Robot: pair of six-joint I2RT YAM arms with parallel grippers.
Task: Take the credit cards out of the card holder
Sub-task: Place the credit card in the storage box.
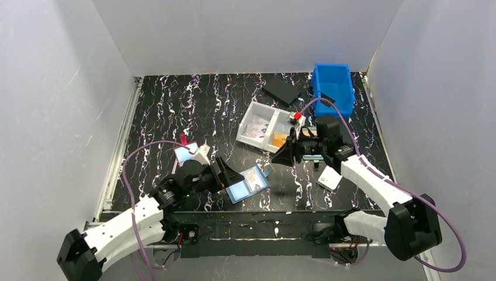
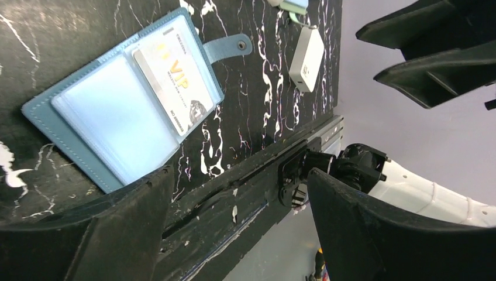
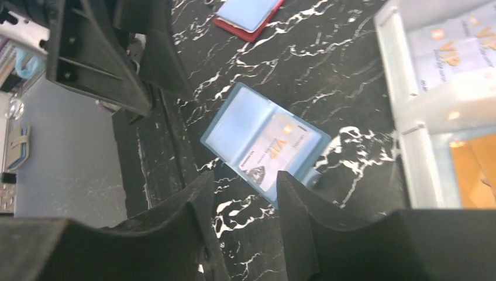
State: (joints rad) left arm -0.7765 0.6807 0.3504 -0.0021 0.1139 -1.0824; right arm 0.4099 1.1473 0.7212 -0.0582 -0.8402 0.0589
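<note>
Seen from above, the card holder (image 1: 247, 184) lies open and flat on the table (image 1: 175, 105) near its front edge. The left gripper (image 1: 233, 173) is just beside it, and the right gripper (image 1: 281, 154) hangs apart, near the white tray (image 1: 273, 124). The left wrist view shows 1 credit card (image 2: 172, 88) printed VIP in the panel by the snap tab (image 2: 228, 47), with that gripper's fingers (image 2: 117, 234) wide apart, holding nothing. The right wrist view adds pale VIP cards (image 3: 450, 47) in the tray, and its 2 fingers (image 3: 193, 234) are narrowly parted.
</note>
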